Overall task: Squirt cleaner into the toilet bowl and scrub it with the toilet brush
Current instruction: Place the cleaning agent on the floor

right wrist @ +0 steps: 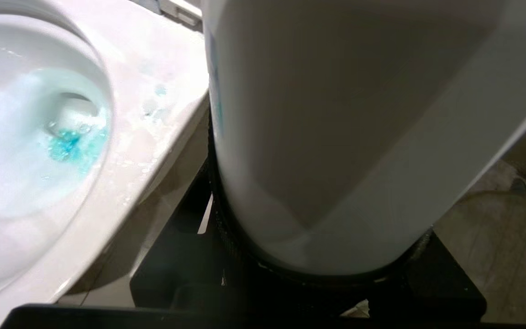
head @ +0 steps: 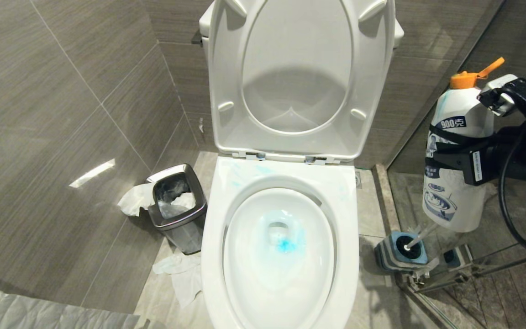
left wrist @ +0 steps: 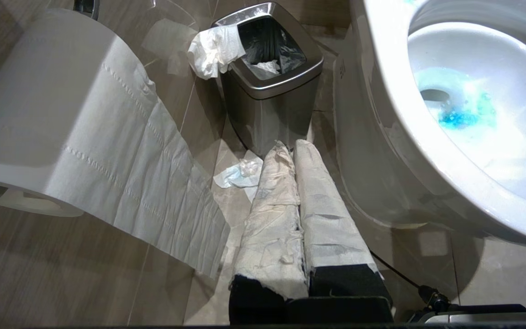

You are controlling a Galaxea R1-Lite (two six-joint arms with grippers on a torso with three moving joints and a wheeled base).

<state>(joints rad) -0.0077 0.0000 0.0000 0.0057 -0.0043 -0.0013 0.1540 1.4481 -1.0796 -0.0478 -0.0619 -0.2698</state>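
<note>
The right end effector (head: 461,157) is gripping a white cleaner bottle (head: 457,183) with an orange cap, its black jaws clamped around the bottle's middle, holding it upright off to the right of the toilet bowl (head: 279,256) and above the toilet brush (head: 416,240). In the right wrist view the bottle's pale body (right wrist: 336,137) is filling most of the frame, with the bowl's rim just beside it. Teal-blue cleaner (head: 286,242) is already sitting in the water at the bottom of the bowl, and faint blue smears are showing on the rim near the hinges, so the squirting step is looking finished and the work is sitting between squirting and scrubbing. The brush is standing in its blue striped holder (head: 400,253) on the floor beside the toilet, by the glass partition, its white handle leaning up toward the bottle, untouched. The left end effector (left wrist: 290,155) is hanging low beside the bowl, its paper-wrapped fingers (left wrist: 272,219) pressed shut on nothing, pointing toward a steel waste bin (left wrist: 270,87) with tissue draped over its edge; a toilet paper roll (left wrist: 53,114) is hanging nearby. The next move is probably calling for the bottle to be set down somewhere stable on the floor, clear of the holder, so the right end effector is free to take the brush handle.
</note>
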